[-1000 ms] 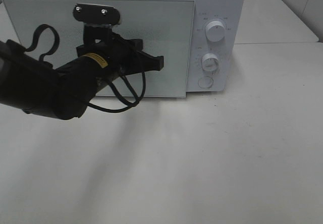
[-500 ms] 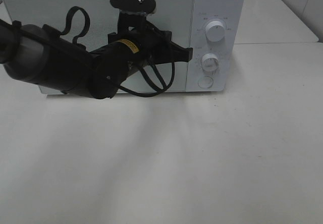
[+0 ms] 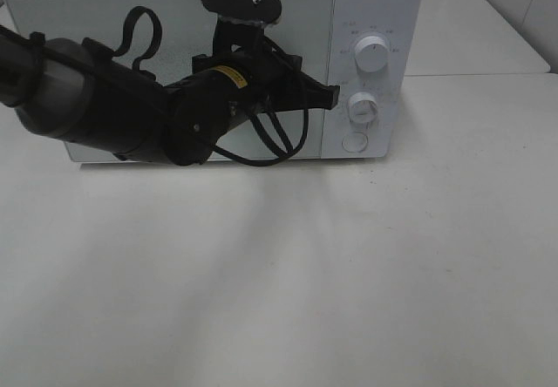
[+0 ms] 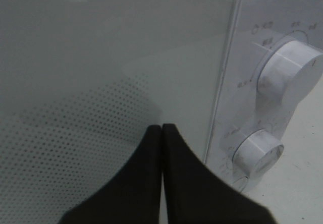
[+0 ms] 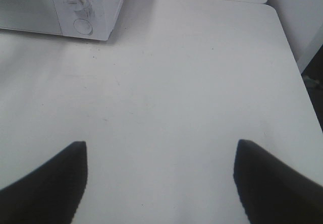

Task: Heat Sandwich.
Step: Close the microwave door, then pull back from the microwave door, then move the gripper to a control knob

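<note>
The white microwave [image 3: 375, 3] stands at the back of the table with its glass door [image 3: 105, 21] closed. The sandwich is hidden. My left gripper [image 3: 330, 97] is shut and empty, its tips at the door's right edge beside the control panel. In the left wrist view the gripper [image 4: 161, 128] has its fingers pressed together in front of the door, close to the upper knob [image 4: 292, 75] and lower knob [image 4: 257, 153]. My right gripper [image 5: 160, 148] is open and empty above the bare table, away from the microwave [image 5: 101, 7].
The control panel carries an upper knob [image 3: 373, 54], a lower knob [image 3: 363, 108] and a round button [image 3: 354, 142]. The white table [image 3: 349, 274] spreads out in front of the microwave. My left arm's cables hang in front of the door.
The door was ajar and is now closed. My left arm has swung to the right across the door and its shut tips now sit at the door's right edge.
</note>
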`<control>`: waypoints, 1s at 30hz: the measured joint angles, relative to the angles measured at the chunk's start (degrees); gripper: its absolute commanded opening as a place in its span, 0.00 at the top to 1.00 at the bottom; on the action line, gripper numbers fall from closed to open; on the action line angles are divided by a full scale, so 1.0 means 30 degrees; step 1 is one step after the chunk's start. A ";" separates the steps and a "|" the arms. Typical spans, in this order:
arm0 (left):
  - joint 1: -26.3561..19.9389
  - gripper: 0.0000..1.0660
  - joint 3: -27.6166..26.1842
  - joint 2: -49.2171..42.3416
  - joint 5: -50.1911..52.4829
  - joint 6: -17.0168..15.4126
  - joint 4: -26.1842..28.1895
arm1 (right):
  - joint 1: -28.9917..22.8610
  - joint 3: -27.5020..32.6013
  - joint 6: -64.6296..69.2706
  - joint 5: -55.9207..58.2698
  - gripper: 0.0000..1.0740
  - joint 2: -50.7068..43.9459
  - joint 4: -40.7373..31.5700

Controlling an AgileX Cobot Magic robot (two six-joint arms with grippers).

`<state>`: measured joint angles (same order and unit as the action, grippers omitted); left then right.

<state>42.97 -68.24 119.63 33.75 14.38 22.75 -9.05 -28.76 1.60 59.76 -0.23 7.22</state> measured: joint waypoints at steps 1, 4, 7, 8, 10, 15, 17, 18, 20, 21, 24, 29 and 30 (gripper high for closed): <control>0.0000 1.00 0.0000 0.0000 -0.0095 0.0019 0.0019 | 0.0000 0.0000 0.0000 0.0000 0.29 0.0000 0.0000; 0.0000 1.00 0.0038 -0.0134 -0.0573 0.0019 0.0401 | 0.0000 0.0000 0.0000 0.0000 0.29 0.0000 0.0000; 0.0000 1.00 0.0439 -0.0439 -0.0516 0.0019 0.0802 | 0.0000 0.0000 0.0000 0.0000 0.29 0.0000 0.0000; 0.0000 1.00 0.0668 -0.0611 -0.0420 0.0019 0.0955 | 0.0000 0.0000 0.0000 0.0000 0.29 0.0000 0.0000; 0.0000 1.00 0.0955 -0.0821 -0.0229 0.0019 0.1108 | 0.0000 0.0000 0.0000 0.0000 0.29 0.0000 0.0000; 0.0191 1.00 0.2521 -0.2024 0.0248 0.0019 0.1528 | 0.0000 0.0000 0.0000 0.0000 0.29 0.0000 0.0000; 0.0420 1.00 0.3648 -0.2903 0.0248 0.0019 0.1528 | 0.0000 0.0000 0.0000 0.0000 0.29 0.0000 0.0000; 0.0516 1.00 0.4068 -0.3266 0.0229 0.0019 0.1528 | 0.0000 0.0000 0.0000 0.0000 0.29 0.0000 0.0000; 0.0592 1.00 0.4908 -0.3934 0.0153 0.0019 0.1528 | 0.0000 0.0000 0.0000 0.0000 0.29 0.0000 0.0000; 0.0573 1.00 0.5386 -0.4335 0.0057 0.0019 0.1528 | 0.0000 0.0000 0.0000 0.0000 0.29 0.0000 0.0000; 0.0573 1.00 0.6188 -0.5099 -0.0420 0.0019 0.1528 | 0.0000 0.0000 0.0000 0.0000 0.29 0.0000 0.0000; 0.0573 0.68 0.8098 -0.7391 -0.3667 0.0019 0.1833 | 0.0000 0.0000 0.0000 0.0000 0.29 0.0000 0.0000; 0.0573 0.50 0.8231 -0.7639 -0.4545 0.0019 0.1872 | 0.0000 0.0000 0.0000 0.0000 0.29 0.0000 0.0000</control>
<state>44.69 -43.54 96.72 20.11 14.44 28.36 -9.05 -28.76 1.60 59.76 -0.23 7.22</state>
